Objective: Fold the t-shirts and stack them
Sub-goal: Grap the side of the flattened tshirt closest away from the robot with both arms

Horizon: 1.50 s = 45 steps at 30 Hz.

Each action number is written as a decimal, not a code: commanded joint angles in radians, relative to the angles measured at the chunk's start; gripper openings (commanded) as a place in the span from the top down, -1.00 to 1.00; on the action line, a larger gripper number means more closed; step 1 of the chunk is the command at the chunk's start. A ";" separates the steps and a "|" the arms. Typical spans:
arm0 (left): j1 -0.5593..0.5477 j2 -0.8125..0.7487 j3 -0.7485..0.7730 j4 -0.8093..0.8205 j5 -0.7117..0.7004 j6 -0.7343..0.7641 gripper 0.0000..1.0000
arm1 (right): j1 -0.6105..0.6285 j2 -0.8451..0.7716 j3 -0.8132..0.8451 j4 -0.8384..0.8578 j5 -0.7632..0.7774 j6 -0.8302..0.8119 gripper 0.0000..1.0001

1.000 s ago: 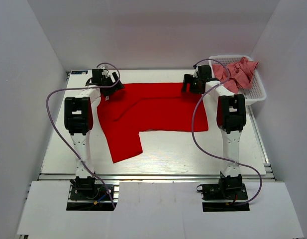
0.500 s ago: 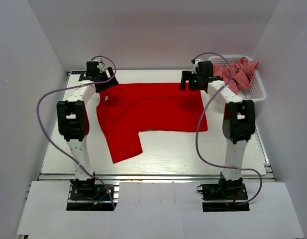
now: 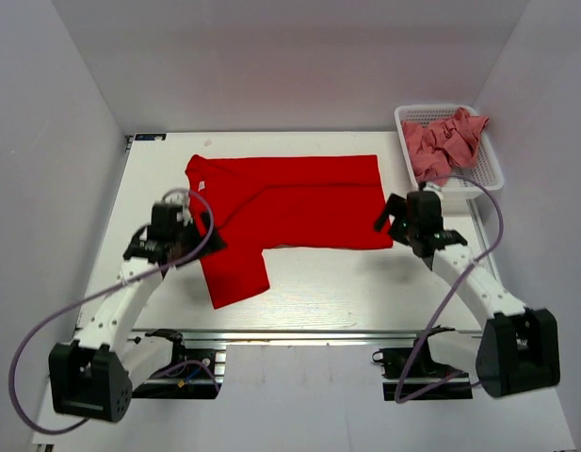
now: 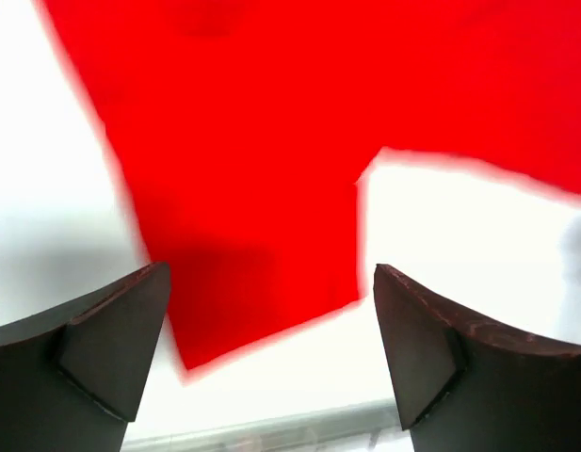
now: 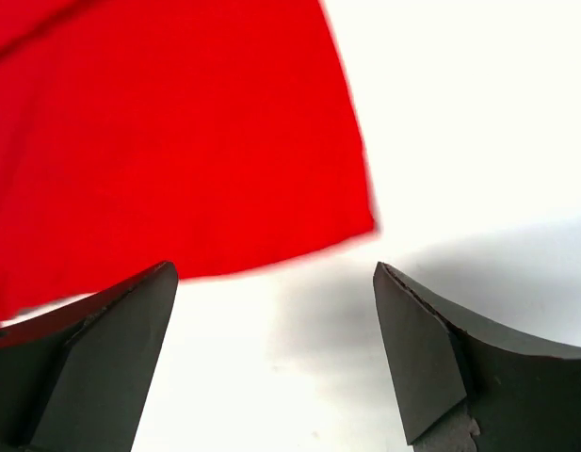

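A: Left gripper (image 4: 271, 271) and right gripper (image 5: 276, 268) are hovering spread, gripping nothing.
B: Mid-frame the red t-shirt (image 3: 290, 198) is lying flat; pink t-shirts (image 3: 441, 141) are bunching in the upper-right basket (image 3: 492, 174), count unclear; bare table (image 3: 365, 292) is showing below.

The red t-shirt (image 3: 290, 202) lies flat on the tabletop (image 3: 318, 292), spread wide between the left tool (image 3: 188, 241) and the right tool (image 3: 399, 226); a narrower flap reaches nearward just beside the left tool; its near right corner lies just beside the right tool; the salmon-pink t-shirts (image 3: 443, 141) sit crumpled in a heap beyond the right tool.
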 commanded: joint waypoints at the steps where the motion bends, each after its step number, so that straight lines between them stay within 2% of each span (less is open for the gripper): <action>1: -0.016 -0.117 -0.195 -0.167 0.018 -0.086 -0.88 | 0.001 -0.124 -0.075 0.003 0.099 0.122 -0.81; 3: -0.045 -0.195 -0.265 -0.143 0.046 -0.135 -0.79 | 0.001 -0.174 -0.105 0.003 0.105 0.131 -0.81; 4: -0.045 -0.212 -0.318 -0.117 0.104 -0.155 -0.76 | 0.004 -0.204 -0.108 0.006 0.116 0.130 -0.81; 7: -0.066 -0.233 -0.364 -0.057 0.094 -0.196 -0.72 | -0.002 -0.206 -0.105 -0.008 0.130 0.123 -0.81; 10: -0.085 -0.171 -0.387 -0.046 0.052 -0.196 -0.70 | -0.001 -0.200 -0.100 -0.025 0.148 0.116 -0.81; 14: -0.106 -0.030 -0.408 0.055 0.031 -0.196 -0.48 | -0.001 -0.186 -0.109 -0.032 0.154 0.108 -0.81; 17: -0.126 0.022 -0.377 0.078 0.003 -0.196 0.15 | -0.002 -0.163 -0.122 -0.035 0.158 0.114 -0.81; 20: -0.146 0.023 -0.359 0.065 -0.023 -0.196 0.59 | -0.004 -0.128 -0.132 -0.040 0.161 0.111 -0.81; 21: -0.146 0.012 -0.358 0.052 -0.023 -0.196 0.83 | -0.004 -0.120 -0.128 -0.045 0.158 0.111 -0.81; 23: -0.146 -0.014 -0.346 0.043 -0.014 -0.196 1.00 | -0.005 -0.073 -0.125 -0.055 0.139 0.113 -0.75; 25: -0.155 -0.064 -0.334 0.034 -0.014 -0.196 1.00 | -0.005 -0.043 -0.122 -0.063 0.118 0.117 -0.65; 29: -0.155 -0.127 -0.302 0.034 -0.004 -0.186 1.00 | -0.009 0.062 -0.119 -0.032 0.081 0.122 -0.58; 32: -0.155 -0.128 -0.291 0.052 0.035 -0.177 1.00 | -0.007 0.130 -0.093 0.003 0.066 0.110 -0.52; 39: -0.155 -0.094 -0.271 0.138 0.123 -0.155 1.00 | -0.004 0.279 -0.039 0.041 0.052 0.120 -0.52; 43: -0.155 -0.085 -0.224 0.138 0.109 -0.144 1.00 | -0.004 0.317 -0.034 0.064 0.038 0.128 -0.33; 44: -0.155 -0.085 -0.213 0.138 0.098 -0.144 1.00 | -0.004 0.323 -0.031 0.064 0.033 0.126 -0.26; 45: -0.155 -0.085 -0.202 0.138 0.089 -0.135 1.00 | -0.002 0.332 -0.025 0.060 0.033 0.129 -0.09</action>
